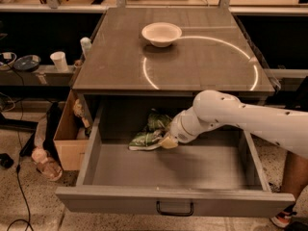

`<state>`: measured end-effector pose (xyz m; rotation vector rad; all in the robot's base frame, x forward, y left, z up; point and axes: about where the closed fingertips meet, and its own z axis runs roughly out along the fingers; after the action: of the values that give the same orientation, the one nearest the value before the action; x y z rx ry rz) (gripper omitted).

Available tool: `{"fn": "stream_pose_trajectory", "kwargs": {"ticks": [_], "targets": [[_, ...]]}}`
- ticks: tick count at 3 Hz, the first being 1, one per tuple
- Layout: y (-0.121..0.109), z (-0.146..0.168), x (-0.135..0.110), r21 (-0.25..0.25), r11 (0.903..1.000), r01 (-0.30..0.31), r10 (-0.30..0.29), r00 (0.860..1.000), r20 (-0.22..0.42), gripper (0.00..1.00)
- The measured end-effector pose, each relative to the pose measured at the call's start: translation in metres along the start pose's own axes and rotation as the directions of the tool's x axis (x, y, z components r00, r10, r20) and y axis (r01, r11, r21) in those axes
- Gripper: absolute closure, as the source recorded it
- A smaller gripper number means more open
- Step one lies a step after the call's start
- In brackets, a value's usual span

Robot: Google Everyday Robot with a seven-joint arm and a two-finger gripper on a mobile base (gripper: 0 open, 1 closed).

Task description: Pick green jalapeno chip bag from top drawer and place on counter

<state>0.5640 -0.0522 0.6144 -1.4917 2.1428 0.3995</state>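
The green jalapeno chip bag (148, 137) lies crumpled at the back of the open top drawer (173, 203), left of the middle; part of it rises toward the back wall. My white arm reaches in from the right. My gripper (168, 141) is down in the drawer at the bag's right edge and touches it. The arm's wrist hides the gripper's upper part. The counter (202, 57) above the drawer carries a bright white circle line.
A white bowl (161, 33) stands on the counter at the back. A tan cardboard box (67, 141) stands on the floor left of the drawer. A shelf on the left holds a white cup (59, 61). The drawer has a black handle (174, 209).
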Motion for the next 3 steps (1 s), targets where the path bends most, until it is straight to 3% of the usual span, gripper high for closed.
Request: {"fn": "stream_pose_trajectory", "kwargs": {"ticks": [1,2,3], "targets": [[0.0000,0.0000,0.0000,0.000,1.0000,0.000,0.000,1.000,0.000,0.88],[0.0002,0.0002,0.0001,0.000,1.0000,0.000,0.000,1.000,0.000,1.00],[0.0078,-0.0085,0.0086,0.004,1.0000,-0.006,0.006,1.000,-0.010,1.00]]}}
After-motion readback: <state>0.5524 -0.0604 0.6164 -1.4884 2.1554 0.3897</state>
